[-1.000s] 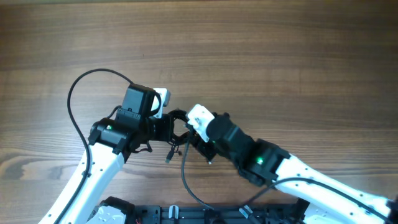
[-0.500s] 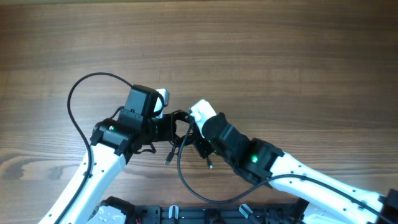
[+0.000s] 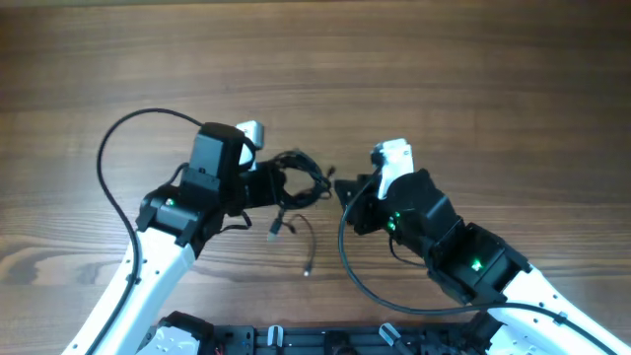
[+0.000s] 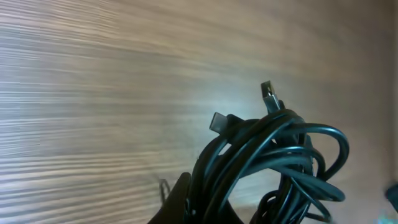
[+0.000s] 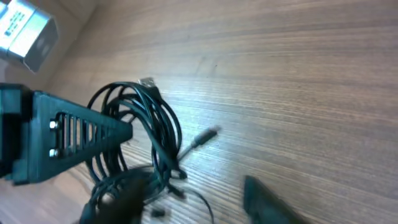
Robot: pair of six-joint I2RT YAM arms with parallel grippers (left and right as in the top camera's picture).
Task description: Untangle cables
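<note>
The cables (image 3: 302, 181) are a small knotted bundle of thin black cords. My left gripper (image 3: 268, 187) is shut on the bundle's left side and holds it well above the wooden table (image 3: 444, 79). Loose ends with tiny plugs hang down (image 3: 308, 264). In the left wrist view the cables (image 4: 273, 155) coil out from between the fingers (image 4: 208, 205). My right gripper (image 3: 347, 202) is open and sits just right of the bundle. In the right wrist view the cables (image 5: 146, 127) lie ahead on the left, and its fingers (image 5: 193, 205) are spread wide and blurred.
Thick black arm wires (image 3: 347, 271) loop on the left (image 3: 106, 163) and in front of the right arm. A black frame (image 3: 296, 340) runs along the table's near edge.
My right gripper has let go and pulled back to the right, away from the bundle. The bundle has shifted slightly up and right with my left gripper, and a loose cord end now trails below it.
</note>
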